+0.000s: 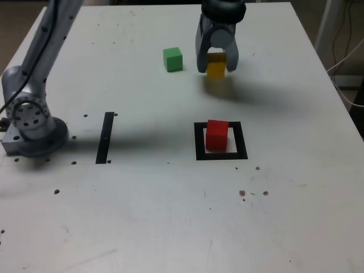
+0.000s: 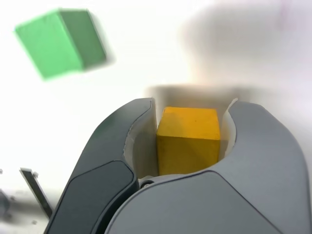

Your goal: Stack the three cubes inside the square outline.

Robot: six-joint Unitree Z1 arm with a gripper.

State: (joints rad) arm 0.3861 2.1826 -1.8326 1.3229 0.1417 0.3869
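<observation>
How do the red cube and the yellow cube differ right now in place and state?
The red cube sits inside the square outline; the yellow cube is outside it, toward the top of the exterior view. The yellow cube is between the jaws of the gripper, while the red cube stands free of them. Red is one solid colour, yellow a solid orange-yellow. Both are plain blocks.

In the exterior view, the arm (image 1: pixel 48 51) rises from its base (image 1: pixel 35 122) at nine o'clock; the hand (image 1: pixel 216 65) hangs near twelve, fingers pointing down, closed in a grip.
</observation>
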